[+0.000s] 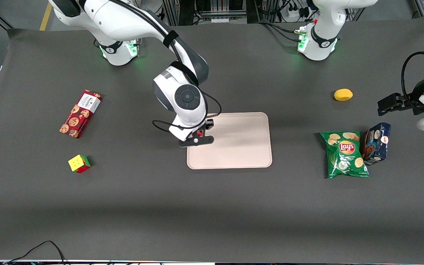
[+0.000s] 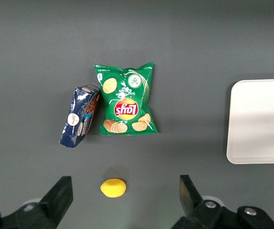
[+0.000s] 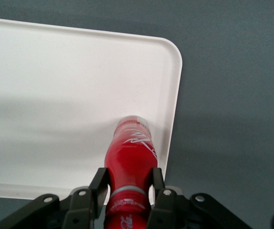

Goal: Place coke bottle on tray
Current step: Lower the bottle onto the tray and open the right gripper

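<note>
Red bottle (image 3: 131, 157) stood gripped in the hand (image 3: 127, 191), left of centre in the front view, over the tray's (image 1: 241, 147) edge. Placing underway; next, release.

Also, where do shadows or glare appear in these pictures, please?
Front view: the working arm throws a soft shadow on the table near the tray. Right wrist view: a grey shadow band crosses the tray under the coke bottle, held in the gripper. Left wrist view: the tray looks washed out.
</note>
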You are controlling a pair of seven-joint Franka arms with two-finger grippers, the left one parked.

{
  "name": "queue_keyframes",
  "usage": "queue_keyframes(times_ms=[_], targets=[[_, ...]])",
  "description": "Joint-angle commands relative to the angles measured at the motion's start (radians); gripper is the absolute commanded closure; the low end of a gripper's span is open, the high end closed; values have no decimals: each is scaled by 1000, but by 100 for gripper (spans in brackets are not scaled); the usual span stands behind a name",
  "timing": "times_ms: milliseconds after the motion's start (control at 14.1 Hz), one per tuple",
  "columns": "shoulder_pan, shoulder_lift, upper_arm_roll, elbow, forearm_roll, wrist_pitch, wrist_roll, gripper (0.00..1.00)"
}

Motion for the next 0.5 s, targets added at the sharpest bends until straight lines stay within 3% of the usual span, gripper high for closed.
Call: queue_keyframes(times_ms=[0, 71, 426], targets=[[-6, 11, 2, 30, -19, 0, 27, 7], [-6, 11, 2, 30, -19, 0, 25, 0], [-6, 11, 2, 30, -17, 0, 25, 0]])
